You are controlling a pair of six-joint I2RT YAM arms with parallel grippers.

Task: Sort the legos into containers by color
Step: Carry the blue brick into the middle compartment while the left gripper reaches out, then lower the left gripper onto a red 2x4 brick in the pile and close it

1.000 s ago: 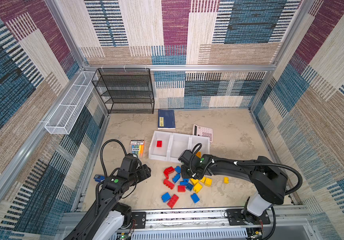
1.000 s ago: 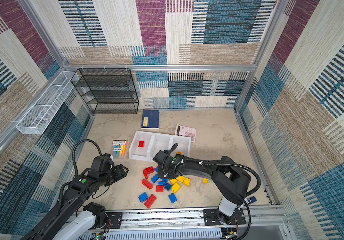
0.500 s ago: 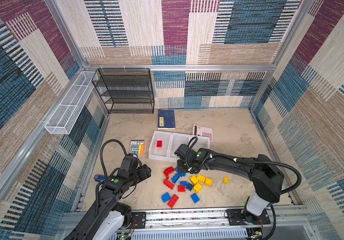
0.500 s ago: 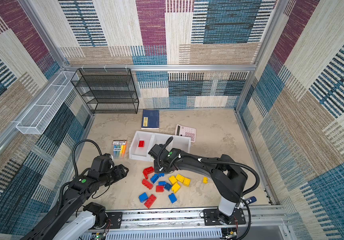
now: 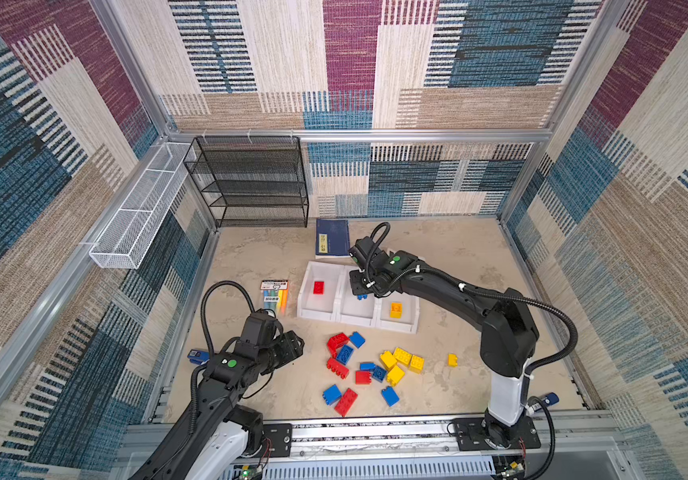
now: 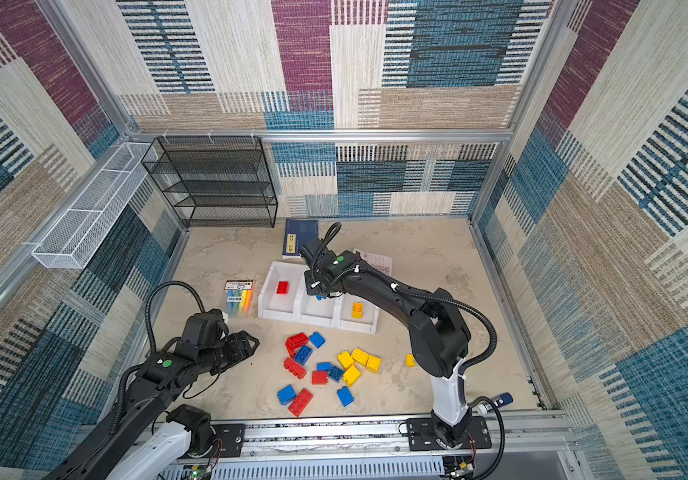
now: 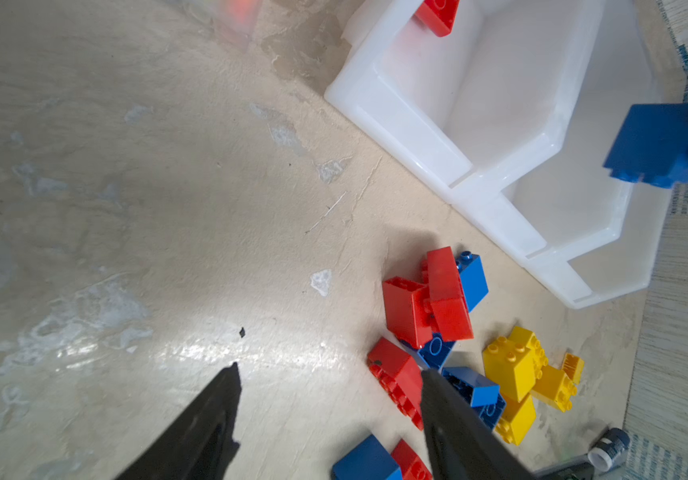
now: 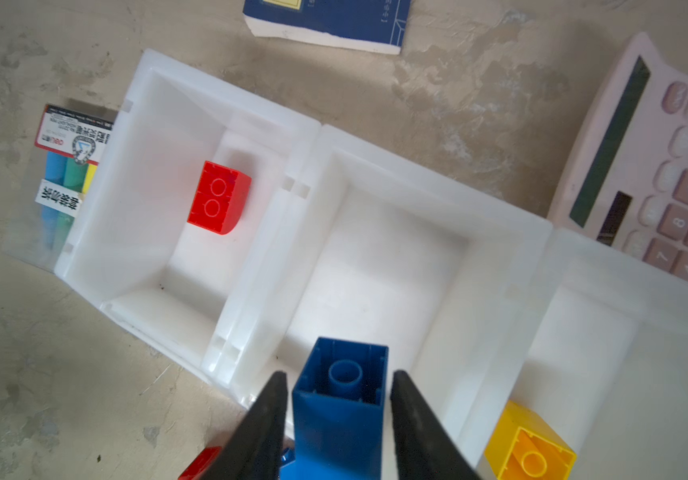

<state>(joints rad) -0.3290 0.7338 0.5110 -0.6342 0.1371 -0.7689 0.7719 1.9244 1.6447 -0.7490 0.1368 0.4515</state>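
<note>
Three joined white containers (image 5: 317, 314) (image 6: 280, 316) stand behind the loose pile of red, blue and yellow legos (image 5: 369, 365). My right gripper (image 5: 361, 291) (image 8: 339, 374) hangs over the middle bin. A blue brick (image 8: 340, 399) (image 7: 654, 145) sits between its fingers with a thin gap on each side, so the jaws are open. A red brick (image 5: 318, 287) (image 8: 218, 198) lies in the left bin and a yellow brick (image 5: 395, 309) (image 8: 529, 444) in the right one. My left gripper (image 5: 294, 345) (image 7: 330, 369) is open and empty, low over the floor left of the pile.
A marker pack (image 5: 274, 295) lies left of the bins; a blue book (image 5: 332, 237) and a pink calculator (image 8: 666, 166) lie behind them. A black mesh rack (image 5: 251, 183) and a white wire basket (image 5: 138, 208) are at the back left. One yellow brick (image 5: 452, 359) lies apart, right of the pile.
My right gripper carried the blue brick from the pile up and back to over the middle bin, and its jaws have parted. The left arm has not moved.
</note>
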